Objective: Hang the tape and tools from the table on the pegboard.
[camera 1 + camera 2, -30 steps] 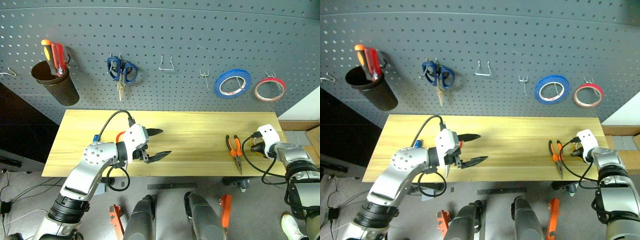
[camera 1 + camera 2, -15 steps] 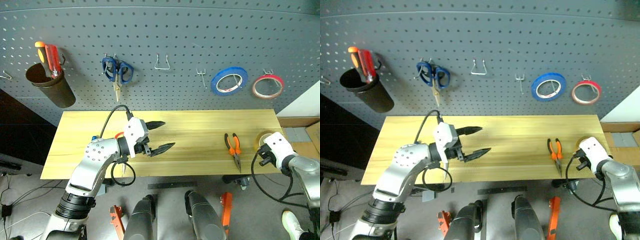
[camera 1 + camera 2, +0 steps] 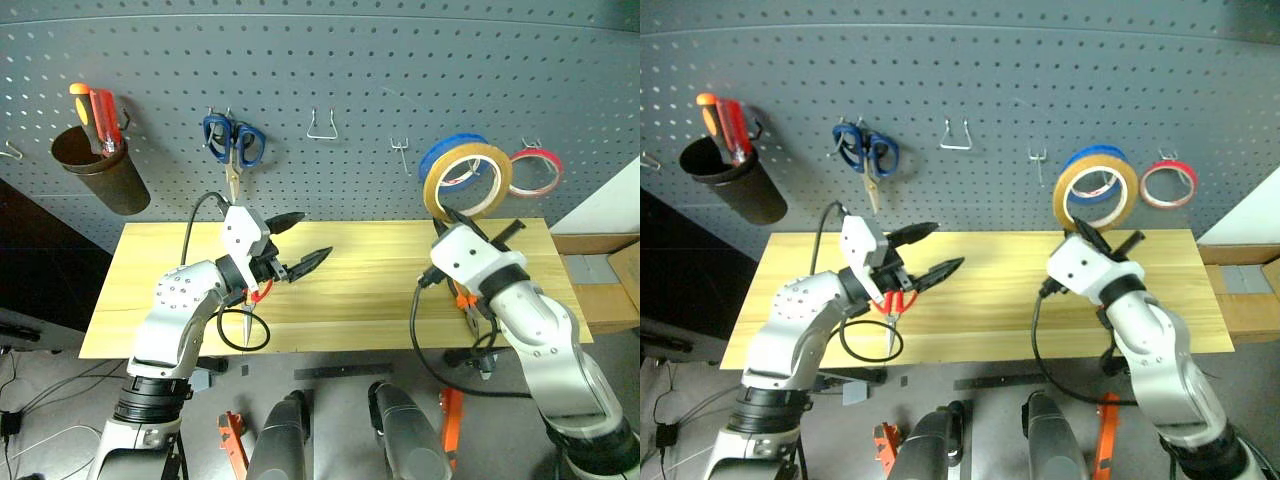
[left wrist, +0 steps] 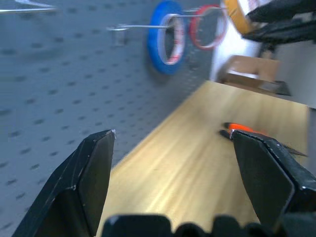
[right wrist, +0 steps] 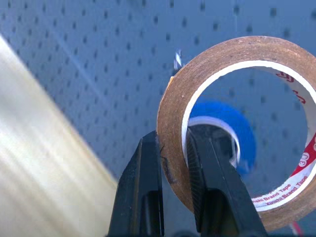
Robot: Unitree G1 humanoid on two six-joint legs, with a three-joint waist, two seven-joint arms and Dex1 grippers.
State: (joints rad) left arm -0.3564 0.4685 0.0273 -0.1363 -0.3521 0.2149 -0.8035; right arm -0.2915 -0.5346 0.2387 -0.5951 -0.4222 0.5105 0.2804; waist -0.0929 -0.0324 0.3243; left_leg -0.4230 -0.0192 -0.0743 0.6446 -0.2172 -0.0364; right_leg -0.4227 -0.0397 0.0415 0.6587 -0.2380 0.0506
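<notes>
Tape (image 3: 468,179) is pinched through its rim by the right gripper (image 5: 174,148), raised before the pegboard (image 3: 350,90) near the blue roll (image 3: 445,165). Left gripper (image 3: 297,243) hangs spread, empty. Risk: missing the empty hook (image 3: 402,152) drops the ring.

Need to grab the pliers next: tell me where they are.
The pliers lie on the table's right part, partly hidden beneath the right arm.

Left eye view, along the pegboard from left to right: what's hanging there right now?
Brown cup with screwdrivers → blue scissors → empty wire hook → small double hook → blue tape roll → red tape roll.
</notes>
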